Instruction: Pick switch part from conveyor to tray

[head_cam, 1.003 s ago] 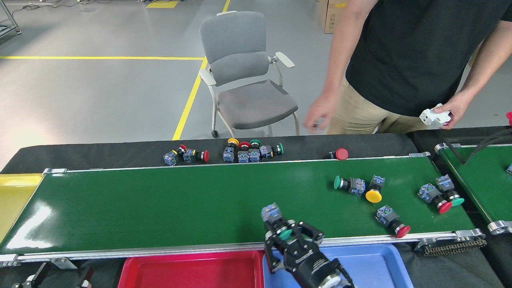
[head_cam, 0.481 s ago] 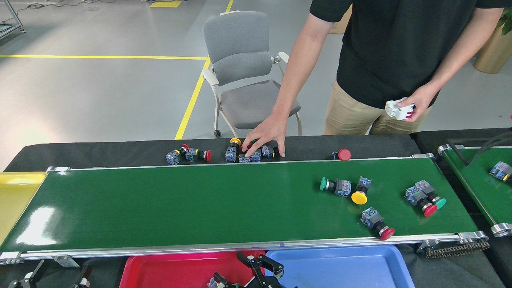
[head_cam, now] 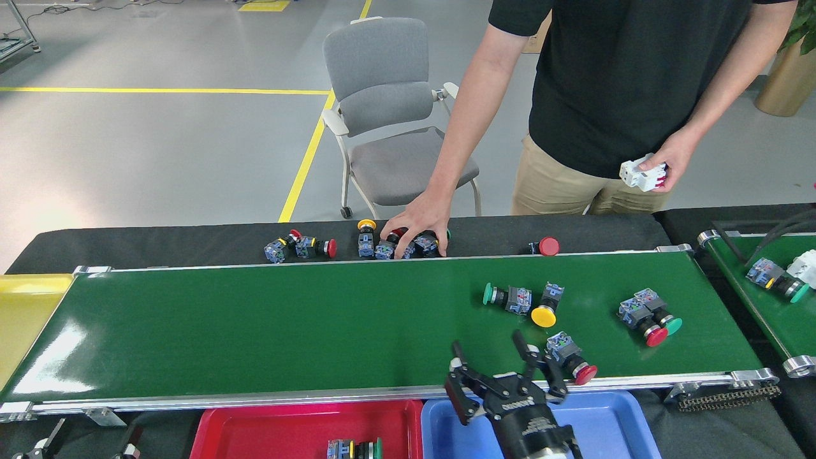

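Nearest, a red tray (head_cam: 255,430) holds one switch part (head_cam: 354,449) at its near edge, with a bare blue tray (head_cam: 612,421) to its right. Above the blue tray's left half the right claw (head_cam: 488,363) stands wide, holding nothing, its fingers raised over the conveyor's near rail. The left claw (head_cam: 38,446) barely shows at the near left corner; I cannot tell its state.

One part is delivered, so I judge this the reach for another. The closest candidate is the red-capped switch (head_cam: 572,360) just right of the claw on the conveyor (head_cam: 255,325); taking it calls for a short shift right and a drop astride its body.

Farther right lie more switches. Beyond the belt a person's hand (head_cam: 414,226) rests on switches on the black tabletop (head_cam: 159,245).

No legible writing or brand shows on anything.
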`<state>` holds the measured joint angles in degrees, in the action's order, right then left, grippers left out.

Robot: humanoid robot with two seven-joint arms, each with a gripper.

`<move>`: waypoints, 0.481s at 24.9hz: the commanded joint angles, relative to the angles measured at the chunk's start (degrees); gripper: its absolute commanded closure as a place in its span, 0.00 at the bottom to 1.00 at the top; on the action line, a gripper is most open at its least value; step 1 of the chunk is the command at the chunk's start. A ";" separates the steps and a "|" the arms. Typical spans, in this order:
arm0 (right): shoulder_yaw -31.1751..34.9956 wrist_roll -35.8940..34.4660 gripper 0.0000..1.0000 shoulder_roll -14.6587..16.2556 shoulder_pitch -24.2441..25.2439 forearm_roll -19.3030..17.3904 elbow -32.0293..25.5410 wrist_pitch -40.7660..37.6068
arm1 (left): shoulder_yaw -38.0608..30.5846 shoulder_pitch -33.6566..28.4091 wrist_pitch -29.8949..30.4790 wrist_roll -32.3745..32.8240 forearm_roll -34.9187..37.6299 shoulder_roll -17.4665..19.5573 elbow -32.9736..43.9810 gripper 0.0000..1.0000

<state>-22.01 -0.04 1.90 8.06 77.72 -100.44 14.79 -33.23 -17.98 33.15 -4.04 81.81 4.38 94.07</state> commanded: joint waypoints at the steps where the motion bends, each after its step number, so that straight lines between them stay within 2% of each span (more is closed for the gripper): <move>1: 0.04 -3.74 0.01 1.36 2.14 0.15 -0.99 1.47 | -0.34 0.05 -1.86 -0.27 -0.42 0.19 0.77 0.00; 3: 0.04 -5.76 0.01 2.85 5.13 0.07 -0.99 0.07 | -0.34 -0.03 -1.68 -0.27 -0.42 0.19 0.86 0.00; 6: 0.04 -6.20 0.01 3.47 6.80 0.07 -0.99 -1.16 | -0.25 -0.12 -1.60 -0.18 -0.42 0.19 0.86 0.00; 12: 0.22 -4.53 0.01 2.85 4.69 -0.02 -0.99 -0.64 | -0.16 -0.03 -1.77 -0.18 -0.51 0.01 1.03 0.00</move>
<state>-22.04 -5.41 5.02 13.81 77.72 -100.53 13.89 -33.24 -18.12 31.51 -4.04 81.64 4.18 94.32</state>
